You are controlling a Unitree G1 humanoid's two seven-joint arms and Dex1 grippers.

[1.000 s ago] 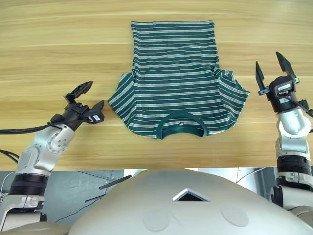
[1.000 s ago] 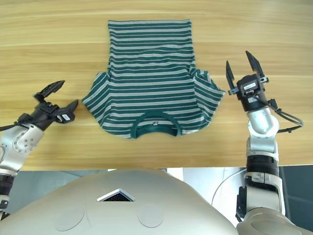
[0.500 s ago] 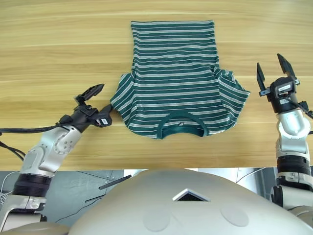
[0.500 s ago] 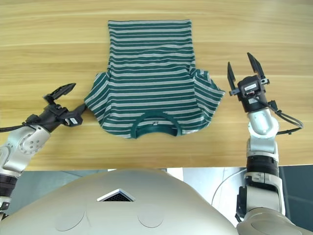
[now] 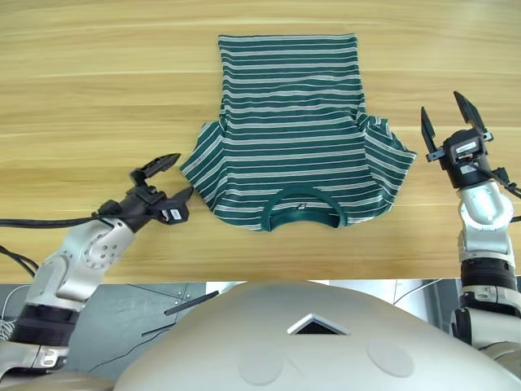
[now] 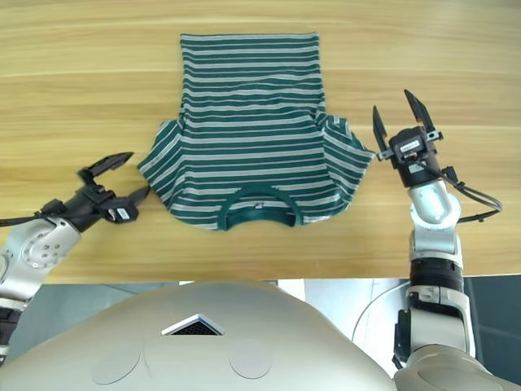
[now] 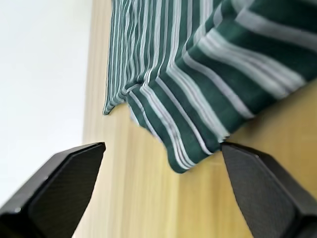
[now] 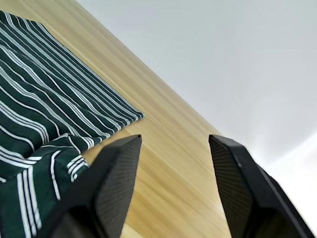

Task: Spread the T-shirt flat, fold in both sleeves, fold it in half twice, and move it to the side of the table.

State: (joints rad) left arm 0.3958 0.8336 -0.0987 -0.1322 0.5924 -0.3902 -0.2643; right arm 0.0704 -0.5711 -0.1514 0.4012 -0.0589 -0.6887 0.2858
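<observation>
While the wide light wooden table [image 5: 98,81] fills the top and middle of the frame, the dark green T-shirt with thin white stripes [image 5: 293,130] lies on it in the centre, collar at the lower end, sleeves bunched at each side. The black left gripper [image 5: 181,173] is at the lower left, fingers wide apart, just beside the shirt. The black right gripper [image 5: 440,104] stands at the right edge, only partly open, near the shirt.

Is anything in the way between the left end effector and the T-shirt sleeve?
Nothing visible is. The open left end effector sits right at the edge of the T-shirt sleeve, low over the wooden table.
</observation>
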